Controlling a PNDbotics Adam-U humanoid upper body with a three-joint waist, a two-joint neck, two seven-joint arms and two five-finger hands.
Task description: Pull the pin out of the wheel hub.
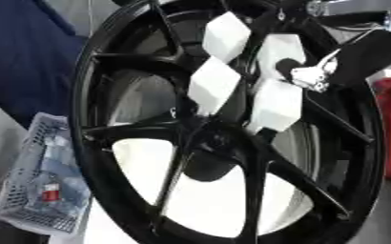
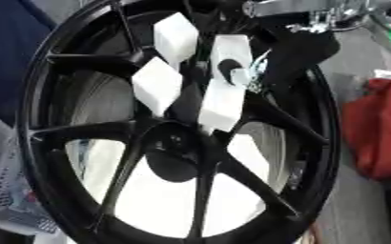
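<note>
Wheel hub [image 1: 211, 138]: right hand [image 1: 312, 71] at white block [image 1: 275, 105].

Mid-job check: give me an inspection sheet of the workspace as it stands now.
Surface: pale surface seen through the spokes.
Job's things: black wheel lying flat, filling the view; four white blocks at its hub; pin not made out.
Clutter: grey mesh basket at lower left, small items inside.
Hands: right hand at the white blocks, fingers unclear; left hand not seen.
Cables: nothing seen.
Surroundings: red object right, dark blue cloth upper left.
</note>
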